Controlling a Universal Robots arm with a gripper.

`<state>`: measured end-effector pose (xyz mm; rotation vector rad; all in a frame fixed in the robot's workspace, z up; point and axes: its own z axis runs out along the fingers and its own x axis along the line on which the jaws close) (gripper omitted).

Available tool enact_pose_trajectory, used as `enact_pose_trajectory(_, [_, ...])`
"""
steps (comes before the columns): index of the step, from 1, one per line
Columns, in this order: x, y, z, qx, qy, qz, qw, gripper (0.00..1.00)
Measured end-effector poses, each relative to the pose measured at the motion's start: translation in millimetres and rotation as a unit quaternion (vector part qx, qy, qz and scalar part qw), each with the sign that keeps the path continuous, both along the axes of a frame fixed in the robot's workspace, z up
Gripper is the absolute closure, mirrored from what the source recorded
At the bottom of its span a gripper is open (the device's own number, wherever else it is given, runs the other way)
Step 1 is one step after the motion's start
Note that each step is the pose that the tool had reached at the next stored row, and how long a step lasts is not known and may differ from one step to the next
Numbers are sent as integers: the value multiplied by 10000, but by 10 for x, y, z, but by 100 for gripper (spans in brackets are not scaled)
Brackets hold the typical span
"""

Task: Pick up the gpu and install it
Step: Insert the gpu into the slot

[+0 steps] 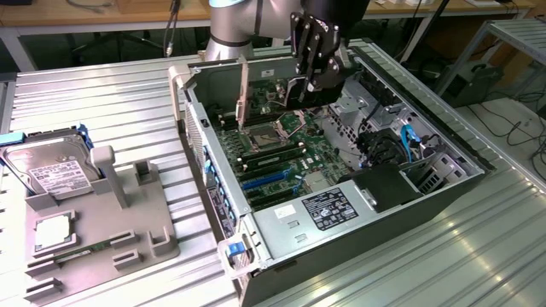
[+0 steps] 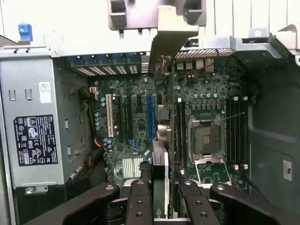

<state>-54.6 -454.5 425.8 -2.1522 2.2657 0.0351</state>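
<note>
At the near end of the open computer case point(image 1: 201, 141) sits the power supply point(image 1: 328, 208), its label facing up. Just past it inside the case run the expansion slots, a blue slot point(image 1: 265, 179) among them. Further in, the gpu point(image 1: 273, 89) stands on edge above the motherboard, pinched at one end by the gripper point(image 1: 309, 89). The jaws are drawn in narrow around the thin card and have hold of nothing else.

Looking down from the wrist, the gripper point(image 2: 161, 185) has the gpu point(image 2: 161, 131) running straight away from the fingers. Its long axis points at the case's rear wall, and its pale bracket point(image 2: 169, 33) is at the far end, close to the slot openings there. The card lies parallel to the blue slot point(image 2: 150, 115), just to the processor-socket side of it. It looks to me raised and not yet seated, though I can't see its lower edge.
</note>
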Motion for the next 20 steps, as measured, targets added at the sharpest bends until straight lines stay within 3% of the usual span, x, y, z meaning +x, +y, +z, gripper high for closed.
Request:
enact_pose_trajectory(1, [2, 0, -120, 6, -1, 274, 9996, 73])
enact_pose_trajectory(2, [2, 0, -156, 7, -1, 443, 9990, 73])
enact_pose_trajectory(6, [2, 0, -268, 33, -2, 452, 9990, 73])
enact_pose_trajectory(12, [2, 0, -523, 35, 16, 407, 9992, 73])
enact_pose_trajectory(20, [2, 0, -551, 35, 16, 407, 9992, 73])
